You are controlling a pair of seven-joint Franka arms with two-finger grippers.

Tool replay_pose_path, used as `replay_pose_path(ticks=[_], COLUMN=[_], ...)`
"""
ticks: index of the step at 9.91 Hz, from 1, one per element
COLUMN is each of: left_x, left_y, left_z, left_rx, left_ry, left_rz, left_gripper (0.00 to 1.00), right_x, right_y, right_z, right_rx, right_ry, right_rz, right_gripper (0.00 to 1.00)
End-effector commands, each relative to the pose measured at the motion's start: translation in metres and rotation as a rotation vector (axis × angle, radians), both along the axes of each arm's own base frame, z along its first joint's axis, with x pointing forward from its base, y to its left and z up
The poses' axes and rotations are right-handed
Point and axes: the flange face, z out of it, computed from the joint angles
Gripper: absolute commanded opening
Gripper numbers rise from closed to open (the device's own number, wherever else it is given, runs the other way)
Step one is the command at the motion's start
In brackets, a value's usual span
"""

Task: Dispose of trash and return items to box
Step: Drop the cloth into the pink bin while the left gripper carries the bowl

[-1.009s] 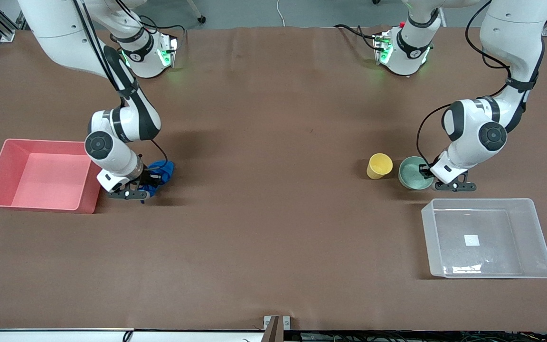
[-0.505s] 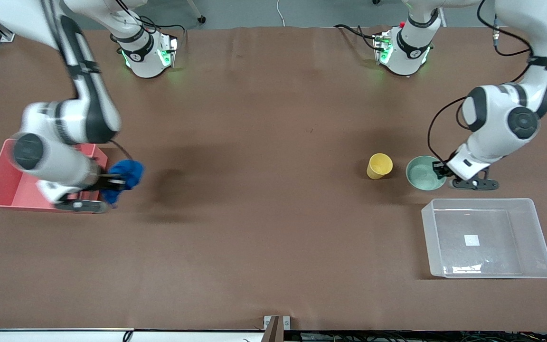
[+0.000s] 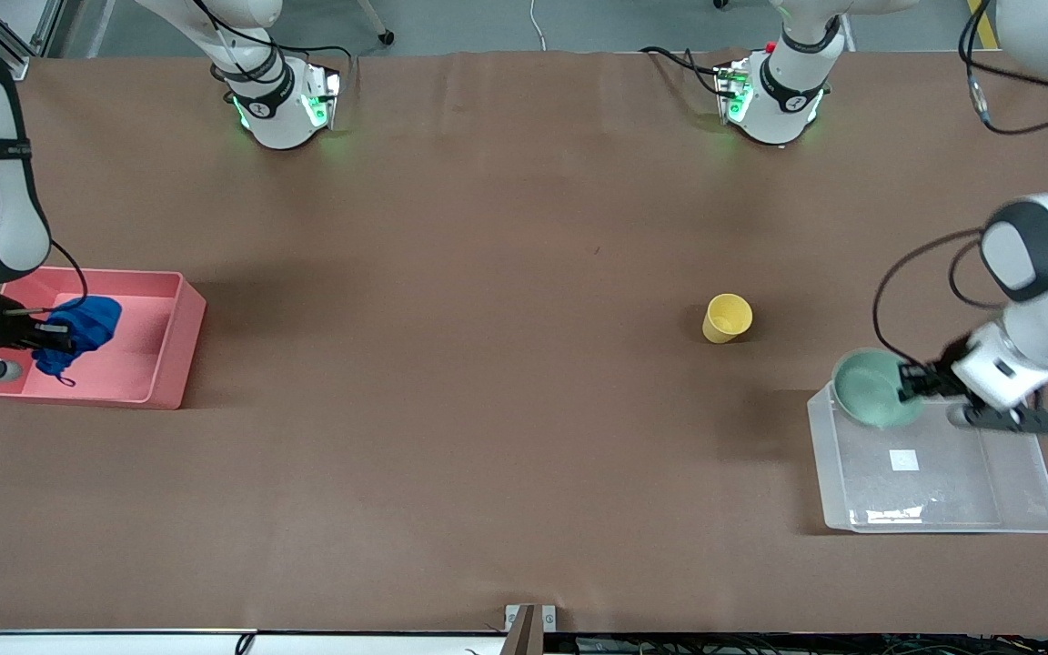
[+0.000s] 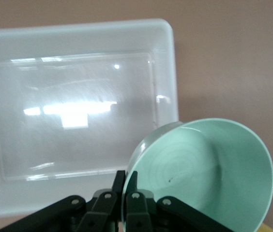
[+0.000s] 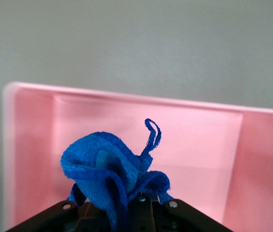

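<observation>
My right gripper is shut on the blue cloth wad and holds it in the air over the pink bin. The wad also shows in the right wrist view over the pink bin. My left gripper is shut on the rim of the mint-green bowl and holds it tilted over the edge of the clear box. In the left wrist view the bowl hangs over the box. The yellow cup stands on the table, toward the left arm's end.
A brown mat covers the whole table. The clear box has a small white label on its bottom. The two arm bases stand along the table's edge farthest from the front camera.
My right gripper has carried the blue wad from beside the pink bin to over it. My left gripper has lifted the bowl from beside the cup to over the clear box's edge.
</observation>
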Motion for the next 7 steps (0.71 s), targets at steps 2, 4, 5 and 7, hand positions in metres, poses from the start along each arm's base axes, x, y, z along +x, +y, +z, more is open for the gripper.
replay_pose_path(ticks=[2,4,5,7], left_x=[0.05,0.047,0.047,0.035], left_y=[0.033,0.052,0.054,0.06], left_z=[-0.075,-0.111,-0.125,-0.15], left_rx=[0.018,0.028,0.015,-0.015], left_ry=[0.04,0.051,0.051,0.08], left_rz=[-0.01,-0.016,-0.001,0.024], left_gripper=[0.0,0.0,0.01,0.04], right_x=[-0.034,-0.037,-0.034,-0.003], right_y=[0.006,0.009,0.015,0.037], right_z=[-0.081,-0.093,-0.091,-0.029], right_rx=[-0.014,-0.006,-0.005,0.002], right_ry=[-0.042,-0.032,-0.032,-0.035], right_rz=[0.02,0.012,0.018,0.002], right_gripper=[0.08,0.82,1.0,1.0])
